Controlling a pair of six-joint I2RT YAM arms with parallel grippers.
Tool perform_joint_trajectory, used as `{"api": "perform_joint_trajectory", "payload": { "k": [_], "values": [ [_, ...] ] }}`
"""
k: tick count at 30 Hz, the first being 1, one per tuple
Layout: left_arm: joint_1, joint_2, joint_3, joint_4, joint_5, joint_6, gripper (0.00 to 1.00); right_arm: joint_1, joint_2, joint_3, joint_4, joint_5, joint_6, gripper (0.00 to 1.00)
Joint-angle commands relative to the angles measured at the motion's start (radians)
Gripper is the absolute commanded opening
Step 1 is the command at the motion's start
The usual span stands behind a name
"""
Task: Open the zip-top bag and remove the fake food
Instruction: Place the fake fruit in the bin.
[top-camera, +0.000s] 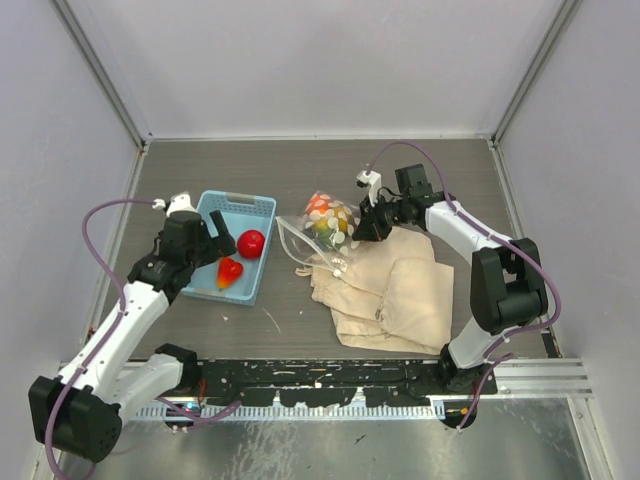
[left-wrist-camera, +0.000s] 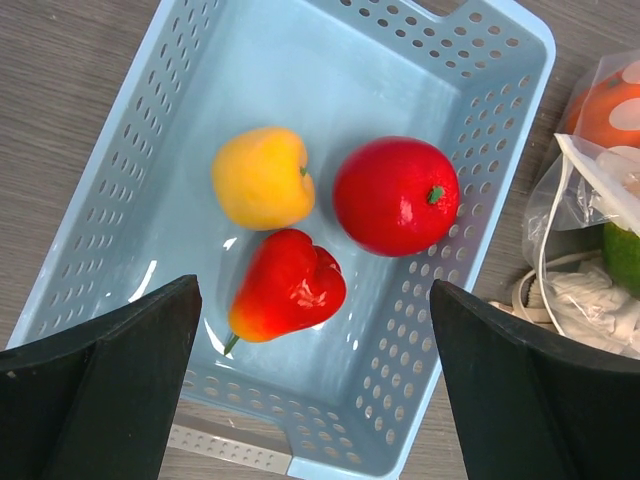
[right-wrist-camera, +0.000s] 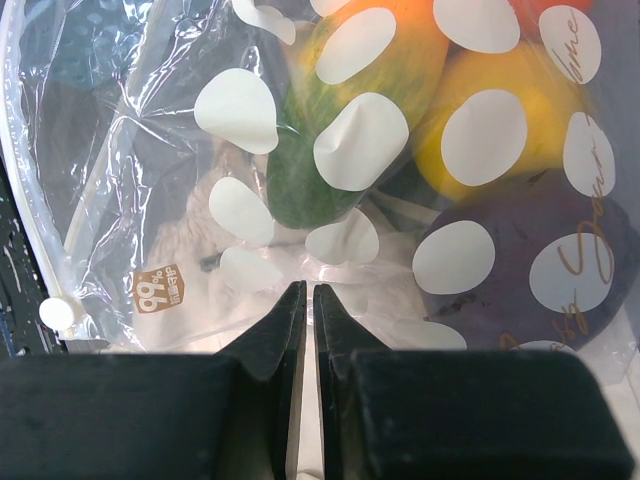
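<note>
The zip-top bag (top-camera: 328, 222), clear with white oval spots, lies mid-table with its mouth toward the basket. It holds fake food: a green piece (right-wrist-camera: 310, 170), a yellow-orange piece (right-wrist-camera: 500, 130) and a dark maroon piece (right-wrist-camera: 520, 260). My right gripper (top-camera: 362, 228) is at the bag's right side, and its jaws (right-wrist-camera: 305, 292) are shut on a fold of the bag's plastic (right-wrist-camera: 250, 200). My left gripper (top-camera: 222, 245) is open and empty above the basket (left-wrist-camera: 312, 330). In the basket lie a yellow fruit (left-wrist-camera: 263, 178), a round red fruit (left-wrist-camera: 396, 196) and a red pepper (left-wrist-camera: 290, 286).
The light blue perforated basket (top-camera: 235, 199) stands left of the bag. A beige cloth drawstring bag (top-camera: 395, 295) lies under and to the right of the zip-top bag, with its cord (left-wrist-camera: 580, 290) beside the basket. Grey walls enclose the table.
</note>
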Motion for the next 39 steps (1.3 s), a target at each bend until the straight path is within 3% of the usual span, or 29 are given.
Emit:
{"api": "perform_joint_trajectory", "payload": {
  "k": [1,22,39],
  "values": [
    [0.004,-0.03,0.025,0.021,0.037,-0.012,0.98,-0.004,-0.047,0.003,0.027,-0.026,-0.007,0.14],
    [-0.001,-0.067,-0.074,0.185,0.39,-0.091,0.98,-0.021,-0.062,0.001,0.028,-0.044,-0.011,0.15],
    [-0.181,-0.019,-0.086,0.264,0.326,-0.119,0.98,-0.034,-0.071,-0.002,0.027,-0.059,-0.015,0.16]
  ]
}}
